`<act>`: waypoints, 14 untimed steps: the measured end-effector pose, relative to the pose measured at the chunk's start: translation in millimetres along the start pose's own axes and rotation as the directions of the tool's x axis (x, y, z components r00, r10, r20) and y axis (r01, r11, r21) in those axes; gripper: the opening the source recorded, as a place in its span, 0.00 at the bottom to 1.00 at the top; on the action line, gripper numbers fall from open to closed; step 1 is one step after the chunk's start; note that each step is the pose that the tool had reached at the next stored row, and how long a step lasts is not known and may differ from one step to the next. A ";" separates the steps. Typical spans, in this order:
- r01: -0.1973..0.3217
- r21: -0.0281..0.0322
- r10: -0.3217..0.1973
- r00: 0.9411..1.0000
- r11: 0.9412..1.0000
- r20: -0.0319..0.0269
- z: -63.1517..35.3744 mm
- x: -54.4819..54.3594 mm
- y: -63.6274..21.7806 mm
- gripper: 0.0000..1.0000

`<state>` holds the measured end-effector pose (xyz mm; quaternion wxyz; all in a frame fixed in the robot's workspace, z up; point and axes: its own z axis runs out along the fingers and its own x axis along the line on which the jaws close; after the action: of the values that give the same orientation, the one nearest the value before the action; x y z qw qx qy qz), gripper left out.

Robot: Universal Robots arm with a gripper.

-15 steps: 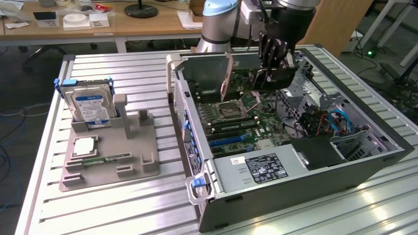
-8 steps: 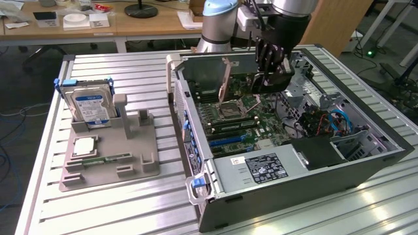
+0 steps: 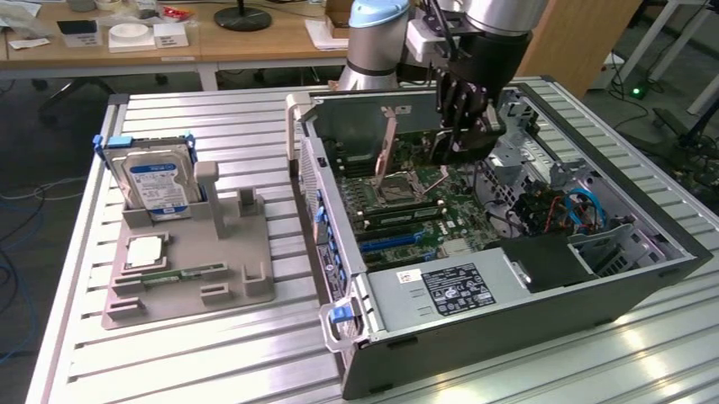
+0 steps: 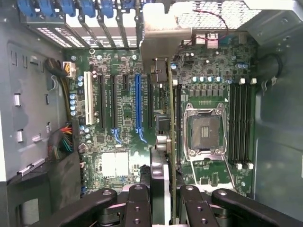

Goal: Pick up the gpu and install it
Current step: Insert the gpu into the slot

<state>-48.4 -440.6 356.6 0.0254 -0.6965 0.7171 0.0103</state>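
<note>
A: What do we have between the fingers (image 4: 138, 203)?
B: We see them clamped on the gpu (image 4: 161, 142), one finger against each flat face, so the gripper (image 4: 163, 203) has it pinched edge-on near one end

A: Where does that put the card?
B: Inside the computer case (image 3: 508, 311), over the motherboard (image 4: 120, 118), between the blue slot (image 4: 138, 101) and the CPU socket (image 4: 204, 132). Whether its lower edge touches a slot yet we cannot tell

A: Which way does it point?
B: Its long axis runs parallel to the blue slot, the board standing at right angles to the motherboard, and the silver bracket (image 4: 163, 42) faces the case wall with the blue latches (image 4: 87, 7)

A: How do we reckon it handles?
B: Light and stiff, we'd judge, but fragile: a thin board with small parts and likely a bare contact edge. The flat faces look the safest hold; the metal bracket would be slick. Any twist against a slot could strain it

A: Anything outside the case?
B: The hard drive (image 3: 157, 187) stands in the grey tray (image 3: 197, 290), well apart, toward the exterior view's left
</note>
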 end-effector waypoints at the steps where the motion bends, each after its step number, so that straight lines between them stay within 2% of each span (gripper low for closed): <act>1: 0.000 0.000 0.000 1.000 1.000 0.000 1.1 0.3 0.0 0.28; 7: 0.000 0.001 0.000 1.000 1.000 0.000 8.6 1.3 1.8 0.28; 9: 0.000 0.002 0.000 1.000 1.000 0.005 9.8 1.4 2.9 0.28; 11: 0.000 0.002 0.000 1.000 1.000 0.015 11.0 1.5 3.0 0.28; 12: 0.000 0.002 0.000 1.000 1.000 0.018 11.2 1.5 3.1 0.28; 14: 0.000 0.002 0.000 1.000 1.000 0.018 11.3 1.4 3.1 0.28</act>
<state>-51.3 -441.3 345.3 0.0326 -0.6963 0.7169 0.0157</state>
